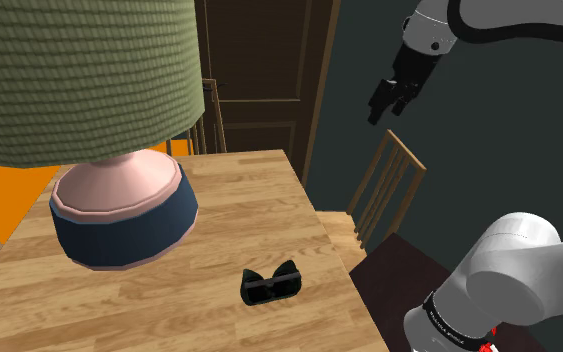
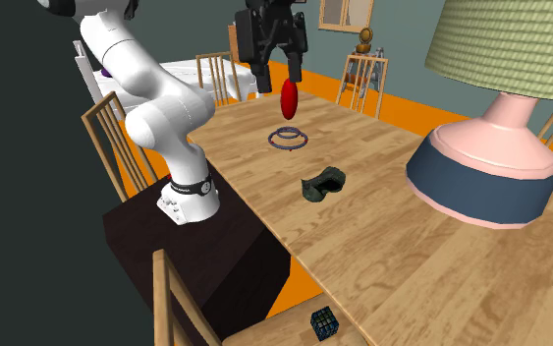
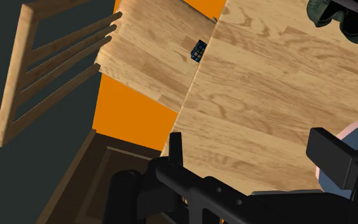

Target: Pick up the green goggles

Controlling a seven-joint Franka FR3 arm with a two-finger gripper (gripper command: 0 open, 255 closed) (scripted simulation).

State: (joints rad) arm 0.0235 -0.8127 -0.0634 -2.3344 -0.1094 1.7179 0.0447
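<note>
- On the left of the shoulder view, a lamp (image 1: 119,200) with a ribbed shade is standing on the wooden bench (image 1: 239,200), its broad pink and blue base taking up much of that side.
- Just right of the lamp's base, toward the near end of the bench and close to its right edge, the dark green goggles (image 1: 271,284) are lying flat and untouched. They are near the lamp but apart from it, with bare wood all round them.
- Further right, a wooden chair (image 1: 407,150) is standing just off the bench's edge.
- Above that chair the claw (image 1: 394,95) is hanging high in the air, out past the bench's right edge and well apart from the goggles. In the wrist view its two fingers (image 3: 176,149) are standing wide apart, holding nothing, and the goggles (image 3: 343,16) are showing far ahead of them.
- At the far right the white arm (image 1: 519,270) is rising from its dark stand (image 1: 389,270).
- By my reading, the step in hand is the approach, and the grasp itself is not yet begun.
- The next move is calling for the claw to swing in over the bench, centre above the goggles and turn so the fingers straddle the narrow middle. It would then be lowering while keeping clear of the lamp's base, and closing only once both fingers are level with the frame.
</note>
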